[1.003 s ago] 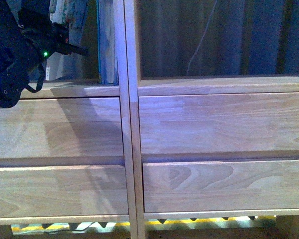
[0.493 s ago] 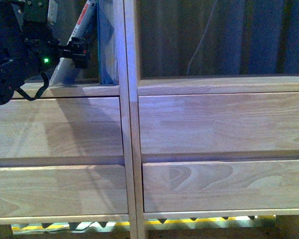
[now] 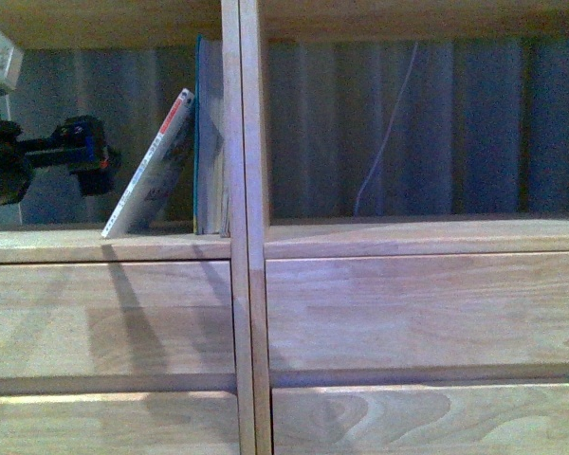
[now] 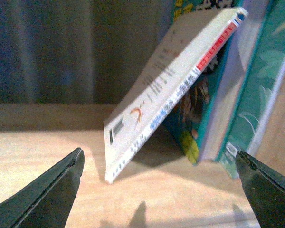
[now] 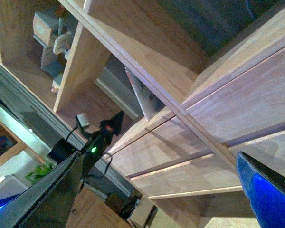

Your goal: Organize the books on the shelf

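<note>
So thin white paperback [image 4: 171,90] leans on teal book [image 4: 256,95], looks light, floppy; I'd pinch top spine edge. L gripper [image 4: 159,190] fingers spread, empty; R gripper [image 5: 156,190] spread too.

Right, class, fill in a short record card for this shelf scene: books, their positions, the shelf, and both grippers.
White paperback: tilted, its top leaning on the teal book, foot on the shelf board
Teal book: upright against the central divider
Shelf: light wood, right compartment holds no books, drawer fronts below
Left gripper: jaws open, facing the paperback, holding nothing
Right gripper: jaws open, away from the books
</note>
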